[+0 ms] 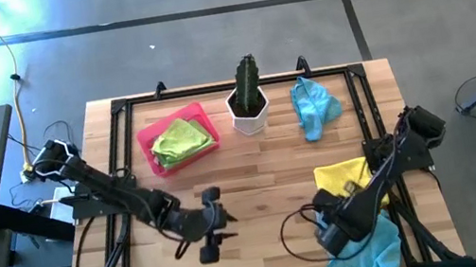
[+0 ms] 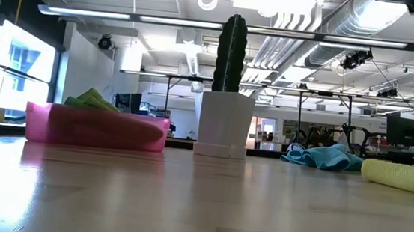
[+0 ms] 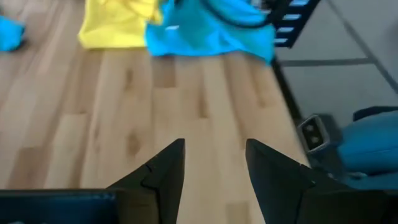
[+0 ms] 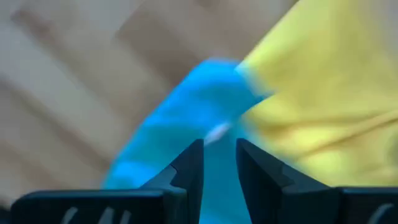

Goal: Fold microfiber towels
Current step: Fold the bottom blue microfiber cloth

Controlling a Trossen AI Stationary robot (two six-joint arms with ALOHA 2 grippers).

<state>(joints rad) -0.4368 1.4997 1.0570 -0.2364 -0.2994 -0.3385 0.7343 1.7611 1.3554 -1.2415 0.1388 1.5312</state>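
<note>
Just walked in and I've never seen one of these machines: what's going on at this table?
Two robot arms are folding small cloths. The right hand is moving above a blue towel beside a yellow towel near the table's front right corner. The left hand hovers open over bare wood. A green towel lies in a pink tray, and another blue towel lies beside a potted cactus.

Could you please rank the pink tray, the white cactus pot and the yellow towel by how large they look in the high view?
1. pink tray
2. yellow towel, partly hidden by the right arm, so unsure
3. white cactus pot
</note>
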